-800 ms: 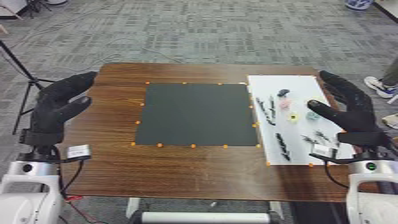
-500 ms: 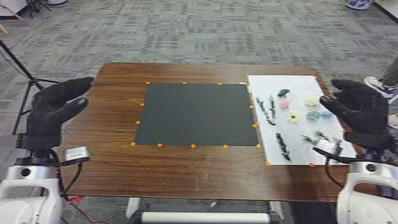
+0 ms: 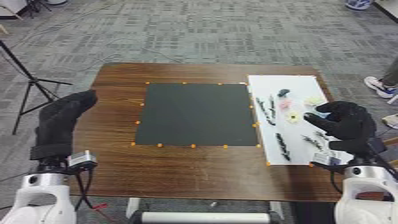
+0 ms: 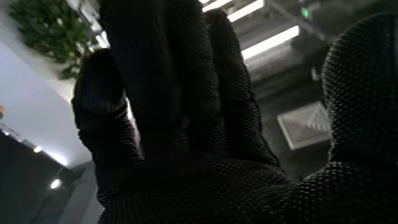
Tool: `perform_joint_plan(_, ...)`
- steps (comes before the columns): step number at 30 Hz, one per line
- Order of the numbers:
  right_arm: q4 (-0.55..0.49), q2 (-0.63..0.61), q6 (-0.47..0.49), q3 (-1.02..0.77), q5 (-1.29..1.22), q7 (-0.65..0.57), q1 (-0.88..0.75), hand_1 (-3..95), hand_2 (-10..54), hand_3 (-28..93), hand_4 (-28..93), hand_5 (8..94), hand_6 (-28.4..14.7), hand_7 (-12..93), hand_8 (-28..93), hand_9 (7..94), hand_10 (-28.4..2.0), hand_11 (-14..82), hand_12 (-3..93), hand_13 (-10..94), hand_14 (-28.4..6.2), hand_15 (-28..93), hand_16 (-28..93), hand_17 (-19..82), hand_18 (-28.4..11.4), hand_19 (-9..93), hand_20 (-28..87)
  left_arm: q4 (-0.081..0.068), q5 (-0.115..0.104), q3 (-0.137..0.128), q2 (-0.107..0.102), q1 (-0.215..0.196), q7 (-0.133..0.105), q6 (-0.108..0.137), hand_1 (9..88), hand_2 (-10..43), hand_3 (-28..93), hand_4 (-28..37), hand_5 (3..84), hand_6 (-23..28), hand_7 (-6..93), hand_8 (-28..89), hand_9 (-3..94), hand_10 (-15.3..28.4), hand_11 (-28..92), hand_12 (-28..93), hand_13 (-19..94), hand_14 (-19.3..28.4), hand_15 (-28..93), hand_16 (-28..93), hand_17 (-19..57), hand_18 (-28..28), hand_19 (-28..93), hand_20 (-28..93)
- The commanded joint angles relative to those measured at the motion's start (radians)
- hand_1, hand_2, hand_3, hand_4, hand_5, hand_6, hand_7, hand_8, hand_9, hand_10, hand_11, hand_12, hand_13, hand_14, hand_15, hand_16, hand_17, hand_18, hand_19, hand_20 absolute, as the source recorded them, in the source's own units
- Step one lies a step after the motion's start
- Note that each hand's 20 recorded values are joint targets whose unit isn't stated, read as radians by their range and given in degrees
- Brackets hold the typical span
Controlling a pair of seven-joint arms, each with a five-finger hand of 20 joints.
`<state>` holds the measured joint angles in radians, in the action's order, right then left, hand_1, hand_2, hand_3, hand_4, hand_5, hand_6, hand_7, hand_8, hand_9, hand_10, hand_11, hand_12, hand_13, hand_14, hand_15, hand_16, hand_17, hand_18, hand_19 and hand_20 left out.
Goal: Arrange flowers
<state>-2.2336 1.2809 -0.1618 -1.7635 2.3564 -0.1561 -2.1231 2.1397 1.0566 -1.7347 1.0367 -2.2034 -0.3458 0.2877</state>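
In the head view my right hand [image 3: 348,122] is over the right part of the white sheet [image 3: 309,154], fingers relaxed and holding nothing. Beneath it on the sheet lie dark stems [image 3: 282,145], a yellow flower [image 3: 294,117], a pink flower [image 3: 285,104], a pale flower [image 3: 314,100] and a dark piece [image 3: 283,93]. My left hand [image 3: 59,120] is at the table's left edge, fingers straight and empty. In the right wrist view my right hand [image 4: 191,185] shows its palm, with the fingers extended and the thumb apart from them.
A dark square mat [image 3: 195,115] lies mid-table, beside the white sheet. Orange markers [image 3: 193,146] line both. The brown wooden table [image 3: 178,172] reaches toward me. A black tripod [image 3: 34,82] stands on the floor at the left.
My left hand has turned and dropped toward me, its thumb no longer standing apart. My right hand has turned and come nearer, covering blue flowers seen before.
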Motion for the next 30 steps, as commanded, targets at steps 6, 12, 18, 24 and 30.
perform_joint_plan(6,0.048,-0.068,0.090,0.101,0.163,-0.099,0.000,30.0,-9.5,61,-19,69.5,-2.5,29,-5,85.7,-10.6,38.8,31.3,89,-3.9,56,34,51,-21.7,93,50,0.008,0.012,0.005,-0.006,-0.009,0.010,-0.022,24.6,-4.5,70,-17.3,53.4,2.3,18.5,-7,50.2,13.4,19,12,39,16.7,17,0,9.0,11.3,9,19)
perform_joint_plan(12,0.082,-0.095,0.161,0.142,0.232,-0.133,0.030,30.3,-9.5,61,-20,69.6,-2.6,29,-5,86.6,-10.0,39.4,32.3,91,-2.9,56,35,55,-20.0,93,53,0.005,-0.005,0.032,-0.001,-0.005,0.013,-0.035,24.7,-4.7,71,-17.2,52.9,2.2,18.4,-7,49.9,13.2,19,12,39,16.7,17,0,8.9,11.4,9,19)
perform_joint_plan(18,0.155,-0.165,0.218,0.231,0.279,-0.182,0.091,31.0,-9.5,59,-20,69.3,-3.2,30,-4,87.2,-9.7,40.0,33.0,92,-2.5,57,36,58,-18.8,93,55,0.004,-0.003,0.042,-0.003,0.003,0.019,-0.042,25.0,-4.9,70,-17.0,52.8,2.1,18.4,-7,49.6,13.1,19,12,39,16.7,17,0,8.7,11.5,9,19)
perform_joint_plan(24,0.229,-0.196,0.226,0.269,0.303,-0.206,0.131,31.1,-9.5,58,-20,68.7,-3.8,31,-4,87.7,-9.6,40.4,33.3,93,-2.3,56,37,59,-18.5,93,56,0.008,-0.002,0.039,-0.007,-0.001,0.027,-0.054,25.2,-5.0,70,-16.9,52.7,2.2,18.4,-7,49.4,13.0,19,13,39,16.7,17,0,8.5,11.5,9,18)
perform_joint_plan(30,0.249,-0.195,0.212,0.271,0.304,-0.224,0.119,32.2,-9.5,57,-19,68.5,-3.8,34,-4,88.1,-9.4,40.8,33.2,93,-2.1,56,37,59,-18.5,93,56,0.012,-0.002,0.034,-0.003,-0.009,0.034,-0.060,25.5,-5.3,70,-16.5,52.7,2.1,18.4,-7,49.3,13.0,19,13,39,16.7,17,0,8.4,11.6,9,18)
